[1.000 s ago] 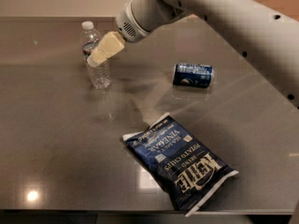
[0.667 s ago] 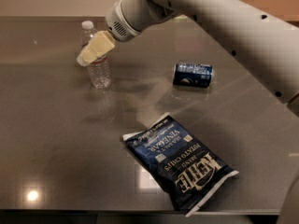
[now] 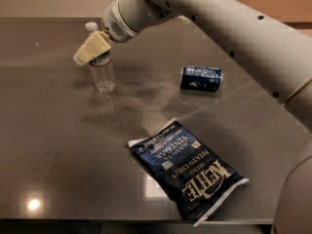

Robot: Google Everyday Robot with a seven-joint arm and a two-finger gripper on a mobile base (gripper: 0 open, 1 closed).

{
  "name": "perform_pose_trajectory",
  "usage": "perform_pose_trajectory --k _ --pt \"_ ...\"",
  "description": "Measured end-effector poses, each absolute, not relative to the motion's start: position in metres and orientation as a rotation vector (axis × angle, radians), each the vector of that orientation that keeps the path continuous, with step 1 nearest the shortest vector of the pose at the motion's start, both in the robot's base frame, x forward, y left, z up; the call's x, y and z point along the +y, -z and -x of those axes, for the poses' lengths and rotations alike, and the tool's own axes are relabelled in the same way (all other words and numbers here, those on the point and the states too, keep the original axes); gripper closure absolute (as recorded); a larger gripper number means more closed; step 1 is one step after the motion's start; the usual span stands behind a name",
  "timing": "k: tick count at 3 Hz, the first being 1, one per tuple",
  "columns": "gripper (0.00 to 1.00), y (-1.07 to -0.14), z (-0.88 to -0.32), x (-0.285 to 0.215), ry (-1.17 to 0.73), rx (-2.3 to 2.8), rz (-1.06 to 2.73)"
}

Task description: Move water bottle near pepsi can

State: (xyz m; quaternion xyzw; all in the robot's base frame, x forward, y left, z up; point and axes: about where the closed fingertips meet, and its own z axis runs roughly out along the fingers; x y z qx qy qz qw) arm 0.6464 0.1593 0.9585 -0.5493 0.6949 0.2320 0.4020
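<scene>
The water bottle point(image 3: 103, 71) stands upright on the grey table at the back left, clear with a white cap and a dark label band. My gripper point(image 3: 90, 48) is at the bottle's neck and shoulder, overlapping it from the front and reaching down from the white arm point(image 3: 204, 13). The pepsi can point(image 3: 201, 78) lies on its side to the right of the bottle, well apart from it, dark blue with silver ends.
A large dark blue chip bag point(image 3: 187, 169) lies flat near the table's front edge point(image 3: 97, 221), in front of the can. The white arm crosses the upper right of the view above the table.
My gripper has moved left across the top of the bottle. The bottle, the can and the chip bag have not moved.
</scene>
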Motion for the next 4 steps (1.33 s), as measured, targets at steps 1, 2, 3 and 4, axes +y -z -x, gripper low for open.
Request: perform_pose_trajectory --k 1,2,3,4 --pt "0.41 -0.954 -0.648 0.161 -0.595 1.760 1.390" --pt "0.65 -0.955 -0.648 0.158 -0.606 1.766 1.385" --pt "0.88 -0.971 -0.639 0.140 -0.615 1.791 1.365" --pt "1.00 -0.986 -0.631 0.105 -0.609 1.829 1.326"
